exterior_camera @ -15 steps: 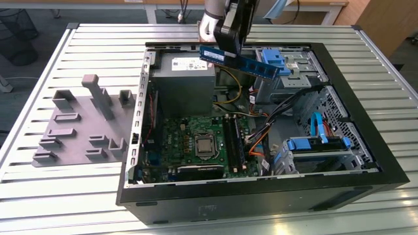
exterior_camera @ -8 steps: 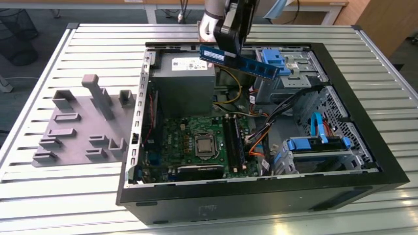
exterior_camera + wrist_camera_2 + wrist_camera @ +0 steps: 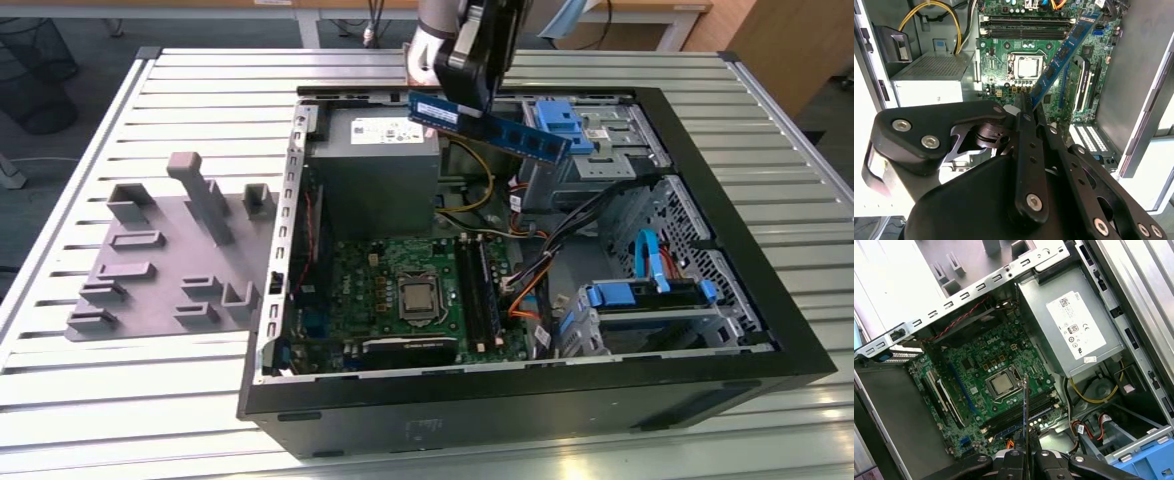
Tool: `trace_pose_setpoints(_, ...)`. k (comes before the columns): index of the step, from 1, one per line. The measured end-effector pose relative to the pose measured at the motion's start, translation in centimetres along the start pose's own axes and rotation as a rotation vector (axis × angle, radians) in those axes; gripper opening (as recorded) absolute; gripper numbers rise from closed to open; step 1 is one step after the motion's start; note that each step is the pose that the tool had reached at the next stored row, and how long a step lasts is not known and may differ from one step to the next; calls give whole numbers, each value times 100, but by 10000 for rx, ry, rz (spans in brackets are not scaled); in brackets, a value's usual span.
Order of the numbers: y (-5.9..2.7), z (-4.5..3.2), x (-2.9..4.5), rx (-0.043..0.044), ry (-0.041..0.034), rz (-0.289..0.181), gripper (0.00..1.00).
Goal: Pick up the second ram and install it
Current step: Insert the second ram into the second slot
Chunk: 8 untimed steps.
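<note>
We grip the second ram [image 3: 489,126] near its middle, jaws clenched, above the open case [image 3: 534,378] at two o'clock from the power supply [image 3: 376,172] in the exterior view, presumably leaving its contact edge free.

Bright, even light fell on the slatted surface [image 3: 894,285], which glared almost white in the first wrist view. Soft shadow filled the computer case [image 3: 534,400] in the exterior view.

The pincer [image 3: 1025,454] seemingly grips the second ram [image 3: 1025,415] edge-on above the motherboard [image 3: 974,360].
</note>
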State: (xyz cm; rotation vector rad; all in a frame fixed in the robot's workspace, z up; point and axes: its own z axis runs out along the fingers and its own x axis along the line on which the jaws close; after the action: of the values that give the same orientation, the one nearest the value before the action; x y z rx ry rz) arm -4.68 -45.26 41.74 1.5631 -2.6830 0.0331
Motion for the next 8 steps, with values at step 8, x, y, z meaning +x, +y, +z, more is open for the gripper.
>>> trace_pose_setpoints(8, 0, 1, 0, -11, 0, 268, 14)
